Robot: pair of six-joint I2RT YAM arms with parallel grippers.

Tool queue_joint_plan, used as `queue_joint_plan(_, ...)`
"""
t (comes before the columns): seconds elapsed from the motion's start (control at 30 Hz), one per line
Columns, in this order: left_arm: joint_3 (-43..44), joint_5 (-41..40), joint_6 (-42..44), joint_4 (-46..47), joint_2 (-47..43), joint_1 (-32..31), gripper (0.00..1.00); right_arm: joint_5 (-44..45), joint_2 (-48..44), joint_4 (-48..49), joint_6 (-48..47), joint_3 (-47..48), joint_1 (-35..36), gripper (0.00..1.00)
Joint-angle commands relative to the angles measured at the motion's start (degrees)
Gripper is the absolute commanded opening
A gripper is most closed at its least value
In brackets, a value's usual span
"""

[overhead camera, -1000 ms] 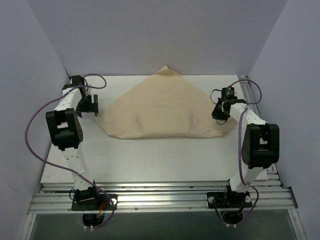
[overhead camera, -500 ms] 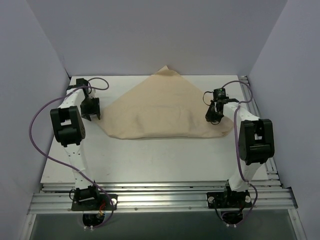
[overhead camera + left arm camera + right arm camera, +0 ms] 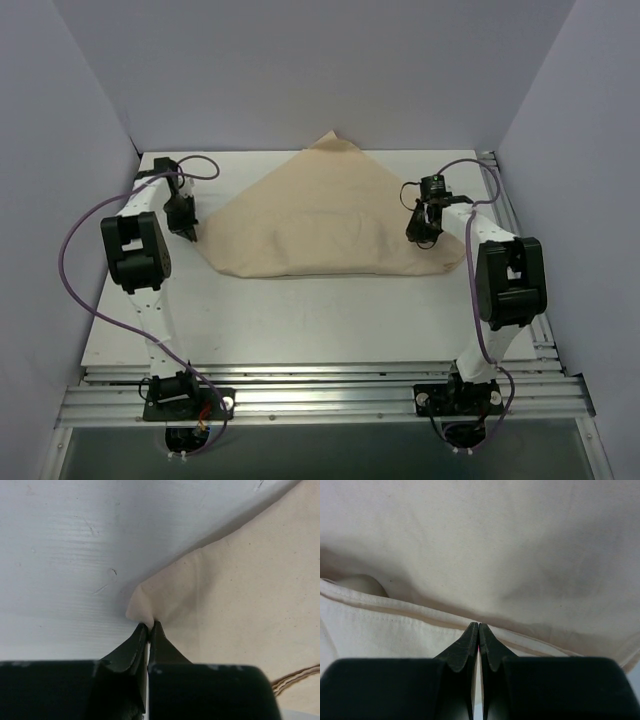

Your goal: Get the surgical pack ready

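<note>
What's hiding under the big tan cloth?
Only the white table shows around the cloth. The cloth looks a little lumpy in the middle, and a rounded grey-beige thing peeks out from under its hemmed edge.

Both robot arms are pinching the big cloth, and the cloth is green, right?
Not green. The cloth is tan-beige, as the top external view shows. The rest is only half right: the left gripper has its jaws shut on a corner of the cloth, but the right gripper has its jaws shut on nothing, above the cloth.
</note>
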Motion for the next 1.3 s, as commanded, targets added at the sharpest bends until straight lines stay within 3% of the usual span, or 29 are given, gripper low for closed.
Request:
queue_joint_plan(0.0, 1.63, 3.06, -0.18, 0.86, 0.33, -0.23, 0.02, 0.94, -0.06, -1.04, 1.09, 1.81, 1.84, 0.00)
queue_joint_plan(0.27, -0.57, 5.61, 1.05, 3.77, -12.50, -1.02, 0.02, -0.90, 0.56, 2.04, 2.50, 1.28, 3.17, 0.00)
queue_joint_plan(0.5, 1.53, 6.23, 4.55, 0.00, -19.44, -7.25, 0.02, -2.40, 1.44, 4.15, 1.53, 0.93, 3.17, 0.00)
queue_joint_plan(0.73, 10.31, 7.37, 4.04, -3.61, -18.40, -18.85, 0.02, -2.14, 1.62, 4.51, 1.88, 0.67, 3.08, 0.00)
queue_joint_plan(1.03, 15.78, 5.70, 3.77, -4.84, -15.41, -24.23, 0.02, -1.36, -5.59, 1.44, -0.23, -0.65, -5.34, 0.01)
queue_joint_plan(1.1, 13.86, 4.48, 3.77, -3.71, -15.75, -23.88, 0.02, 0.76, -7.43, -0.67, -0.85, -1.53, -6.76, 0.10)
queue_joint_plan(1.13, 12.72, 3.77, 3.77, -3.27, -15.93, -23.70, 0.02, 1.64, -8.05, -1.29, -0.85, -1.97, -7.81, 0.27)
queue_joint_plan(1.23, 8.23, 2.28, 4.03, -1.60, -17.34, -23.53, 0.02, 0.34, -9.98, -0.60, -0.59, -5.29, -15.88, 0.54)
queue_joint_plan(1.27, 7.44, 2.36, 4.12, -1.33, -17.60, -23.61, 0.02, -1.24, -9.99, 0.28, -0.50, -5.92, -20.17, 0.57)
